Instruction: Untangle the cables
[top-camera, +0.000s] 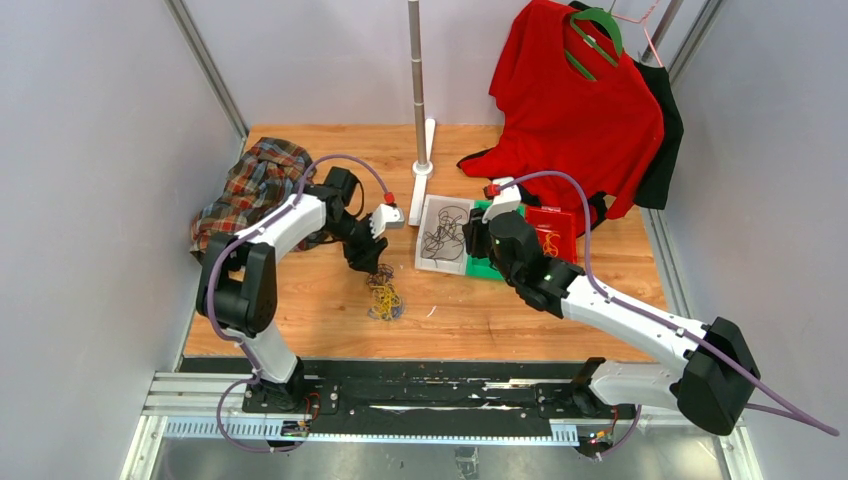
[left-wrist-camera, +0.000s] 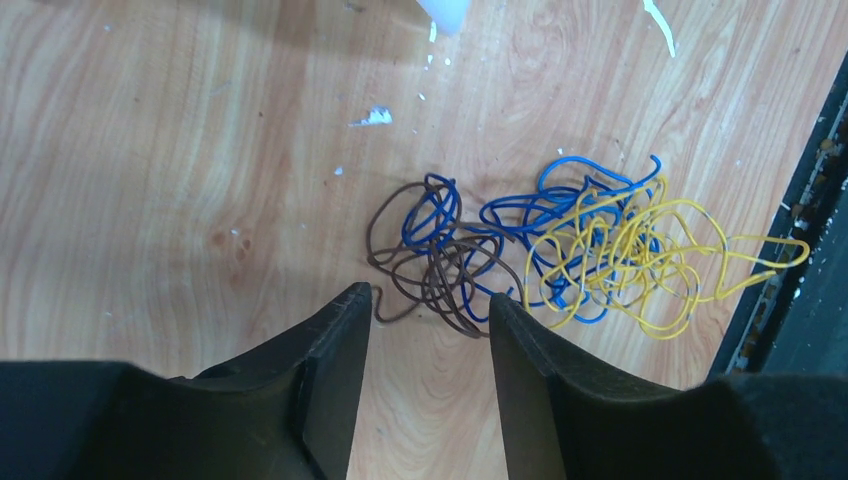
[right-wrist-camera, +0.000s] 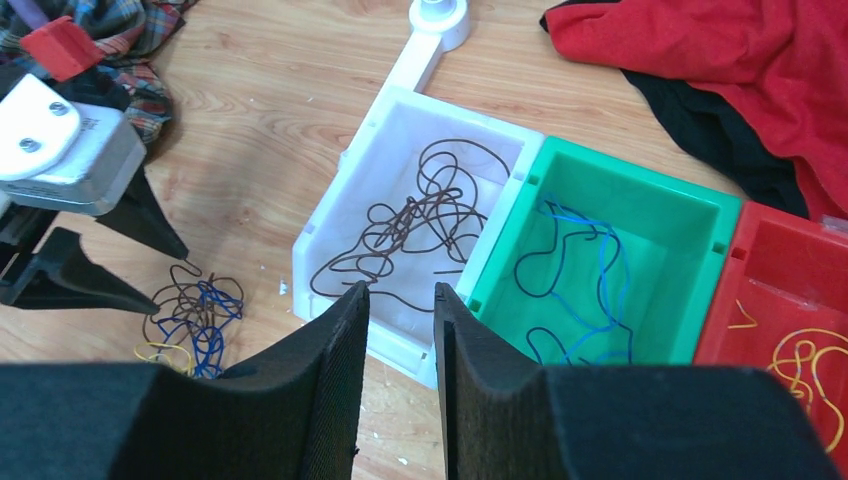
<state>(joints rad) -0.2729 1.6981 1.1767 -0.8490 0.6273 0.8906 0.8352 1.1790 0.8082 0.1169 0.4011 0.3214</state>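
Observation:
A tangled wad of cables (top-camera: 384, 298) in brown, blue and yellow lies on the wooden table; it also shows in the left wrist view (left-wrist-camera: 560, 255) and the right wrist view (right-wrist-camera: 195, 315). My left gripper (top-camera: 370, 262) is open and empty just above the wad, its tips (left-wrist-camera: 430, 295) beside the brown loops. My right gripper (top-camera: 478, 240) hovers over the bins, jaws (right-wrist-camera: 400, 290) slightly apart and empty. Brown cables (right-wrist-camera: 420, 215) lie in a white bin (right-wrist-camera: 400, 130), blue and dark ones (right-wrist-camera: 590, 270) in a green bin (right-wrist-camera: 650, 210), yellow ones (right-wrist-camera: 810, 370) in a red bin (right-wrist-camera: 790, 270).
A plaid cloth (top-camera: 250, 185) lies at the back left. A pole on a white stand (top-camera: 420, 100) rises behind the bins. A red shirt (top-camera: 580, 100) on a hanger drapes over a black garment at the back right. A black rail (top-camera: 430, 390) edges the table front.

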